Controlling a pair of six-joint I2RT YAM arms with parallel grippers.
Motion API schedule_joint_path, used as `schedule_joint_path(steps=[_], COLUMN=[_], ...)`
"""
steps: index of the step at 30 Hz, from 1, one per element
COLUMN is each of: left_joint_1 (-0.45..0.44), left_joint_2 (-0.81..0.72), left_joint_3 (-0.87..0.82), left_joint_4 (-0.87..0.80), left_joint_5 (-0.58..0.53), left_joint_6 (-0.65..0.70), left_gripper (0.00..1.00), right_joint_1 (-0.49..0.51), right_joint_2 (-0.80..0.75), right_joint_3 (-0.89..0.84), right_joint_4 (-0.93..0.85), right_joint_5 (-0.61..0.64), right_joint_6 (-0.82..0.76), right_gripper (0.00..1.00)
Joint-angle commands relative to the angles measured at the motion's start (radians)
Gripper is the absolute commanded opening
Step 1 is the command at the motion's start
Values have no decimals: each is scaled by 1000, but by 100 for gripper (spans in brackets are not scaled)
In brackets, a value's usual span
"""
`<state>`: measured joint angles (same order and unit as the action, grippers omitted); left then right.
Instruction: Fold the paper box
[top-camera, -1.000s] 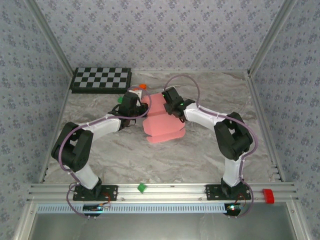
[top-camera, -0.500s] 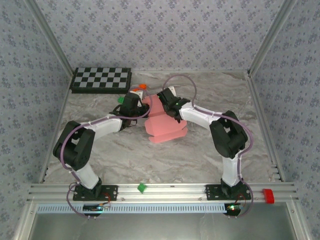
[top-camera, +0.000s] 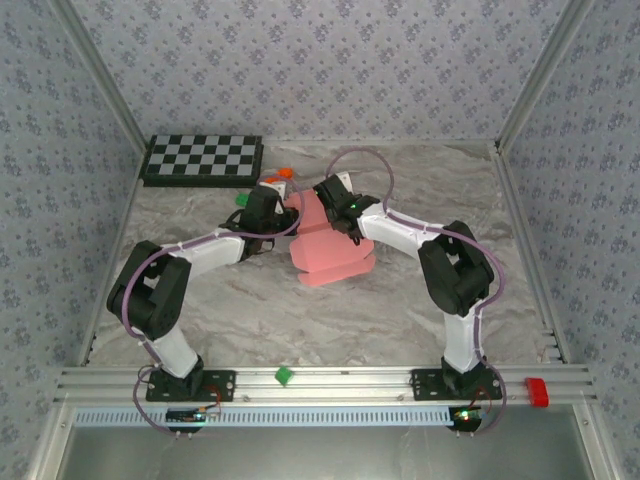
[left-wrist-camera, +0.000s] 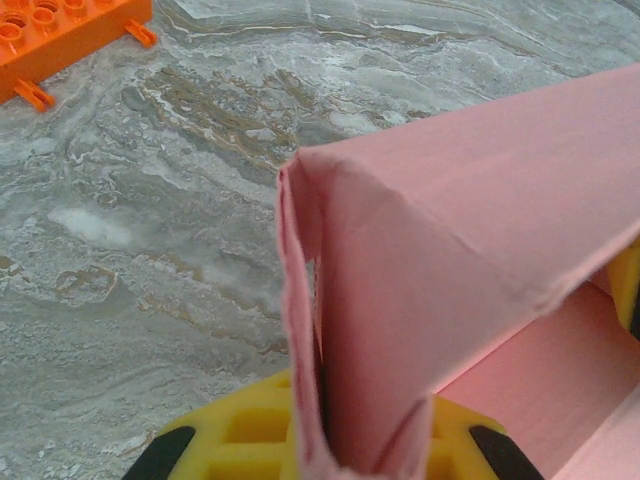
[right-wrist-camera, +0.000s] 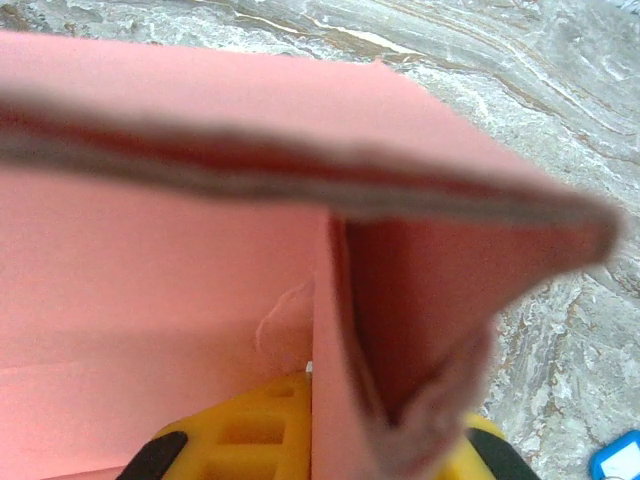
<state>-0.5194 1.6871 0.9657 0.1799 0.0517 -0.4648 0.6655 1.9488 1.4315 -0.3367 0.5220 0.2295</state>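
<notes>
The paper box (top-camera: 328, 255) sits half formed on the counter (top-camera: 420, 310); the left hand (left-wrist-camera: 325, 445) is clamped on one raised wall, the right hand (right-wrist-camera: 335, 430) seemingly pinched on another, holding both upright for creasing

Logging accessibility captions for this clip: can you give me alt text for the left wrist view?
The left gripper pinches a doubled edge of the pink paper box between its yellow fingers at the bottom, the folded panel stretching toward the upper right. Behind lies the grey marbled table, an orange studded block at the top left corner.
</notes>
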Motion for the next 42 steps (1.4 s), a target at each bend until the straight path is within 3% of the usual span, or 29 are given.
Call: schedule_joint_path(steps=[1,28,42], left_joint_1=[3,-5,-13], left_joint_2=[-5,11,10], left_joint_3=[23,29,34], left_joint_4=[-6,-4,-19], left_joint_5=[5,4,-7], left_joint_6=[6,5,-7], left_gripper=[3,3,3], right_joint_1=[-30,-35,-63], right_joint_2=[19,-63,-169], right_joint_3=[1,5,-25], right_joint_4=[-41,12,-27], right_joint_5=[-4,-283,-226], right_joint_6=[-7,24,25], right_gripper=[14,45,65])
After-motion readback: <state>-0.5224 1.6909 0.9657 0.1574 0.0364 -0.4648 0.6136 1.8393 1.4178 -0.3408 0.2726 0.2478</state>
